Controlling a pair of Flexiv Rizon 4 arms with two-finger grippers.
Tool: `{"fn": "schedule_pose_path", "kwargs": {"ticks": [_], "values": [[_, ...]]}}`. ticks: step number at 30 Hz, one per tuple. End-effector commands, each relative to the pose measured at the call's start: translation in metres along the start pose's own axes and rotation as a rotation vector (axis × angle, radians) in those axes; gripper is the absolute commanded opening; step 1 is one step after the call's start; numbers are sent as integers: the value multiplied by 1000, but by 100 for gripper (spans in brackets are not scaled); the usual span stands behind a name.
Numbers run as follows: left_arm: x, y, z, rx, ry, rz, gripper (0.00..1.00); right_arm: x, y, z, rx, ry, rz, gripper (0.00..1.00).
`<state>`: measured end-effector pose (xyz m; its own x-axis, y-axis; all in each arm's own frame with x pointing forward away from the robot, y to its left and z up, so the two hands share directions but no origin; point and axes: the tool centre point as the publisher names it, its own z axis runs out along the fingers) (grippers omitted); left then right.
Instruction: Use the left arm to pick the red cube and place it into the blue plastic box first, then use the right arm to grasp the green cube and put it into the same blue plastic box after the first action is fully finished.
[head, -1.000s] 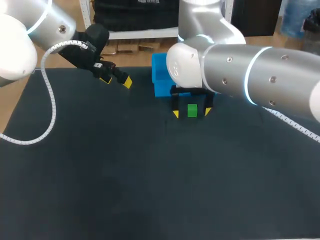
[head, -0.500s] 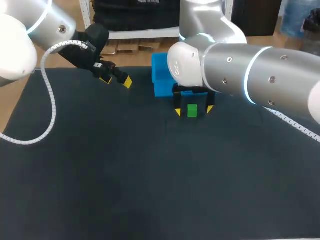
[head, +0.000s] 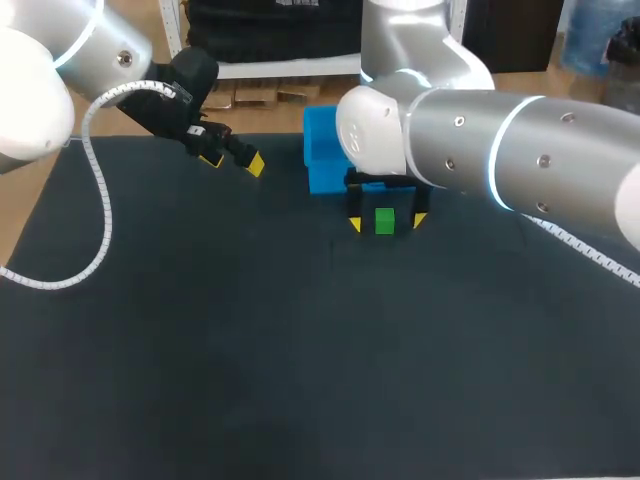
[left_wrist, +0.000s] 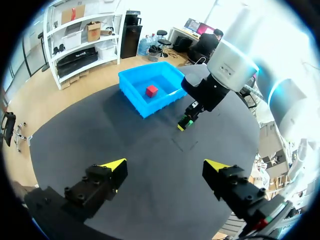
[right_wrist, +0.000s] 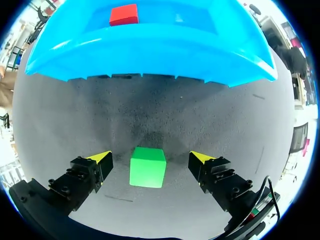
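Head view: right fingers are spread wide open either side of the green cube on the surface, just beside the blue plastic box. Left fingers are open too, holding nothing.
Left wrist view: red cube is inside the box.
Right wrist view: gaps on both sides of the green cube.

In the head view the right arm hides the red cube and much of the blue box.
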<state>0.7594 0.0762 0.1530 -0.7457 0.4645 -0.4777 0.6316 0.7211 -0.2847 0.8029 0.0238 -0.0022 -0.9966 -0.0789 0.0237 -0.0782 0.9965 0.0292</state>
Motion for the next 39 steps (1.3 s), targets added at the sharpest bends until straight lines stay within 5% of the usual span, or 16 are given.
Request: {"fn": "schedule_pose_path", "kwargs": {"ticks": [1, 3, 6, 19, 39], "values": [[1, 0, 0, 3, -4, 2, 100, -2, 1, 1, 0, 2, 5, 100], [1, 0, 0, 3, -4, 2, 100, -2, 3, 2, -2, 4, 1, 42], [1, 0, 0, 3, -4, 2, 100, -2, 4, 3, -2, 6, 3, 0], [1, 0, 0, 3, -4, 2, 100, 0, 4, 5, -12, 3, 9, 0], [1, 0, 0, 3, -4, 2, 100, 4, 3, -33, -4, 1, -3, 0]]}}
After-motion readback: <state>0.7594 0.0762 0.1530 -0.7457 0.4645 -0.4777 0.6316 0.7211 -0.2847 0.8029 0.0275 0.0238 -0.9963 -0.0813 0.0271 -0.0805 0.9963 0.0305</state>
